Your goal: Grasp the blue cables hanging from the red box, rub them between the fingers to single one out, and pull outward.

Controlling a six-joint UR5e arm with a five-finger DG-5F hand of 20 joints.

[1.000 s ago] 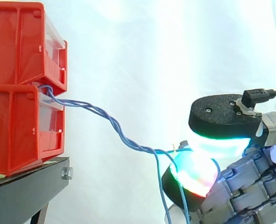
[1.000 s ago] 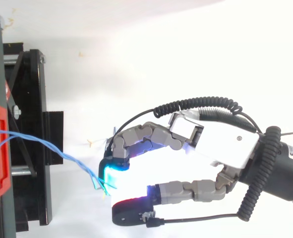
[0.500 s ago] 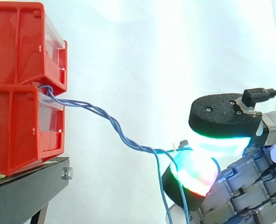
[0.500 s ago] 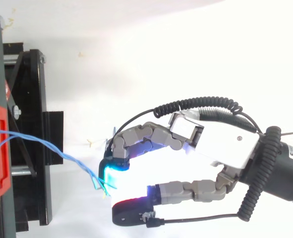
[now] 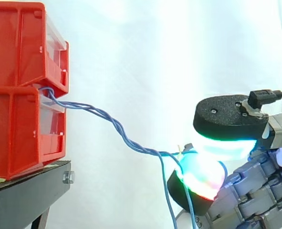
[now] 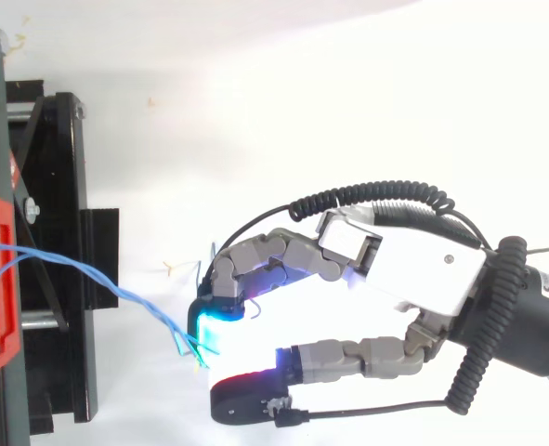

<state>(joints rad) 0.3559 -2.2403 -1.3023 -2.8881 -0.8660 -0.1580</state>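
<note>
Cables (image 5: 117,127) twisted from the red bins (image 5: 16,119) on the black stand (image 5: 26,192) sit pinched in the robot hand (image 6: 423,271).

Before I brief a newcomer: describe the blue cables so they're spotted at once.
Find the stacked red bins on the black stand. From between the two bins the blue cables slope down, twisted together, to the hand pinching them. They are the only blue strands crossing the white curtain.
</note>
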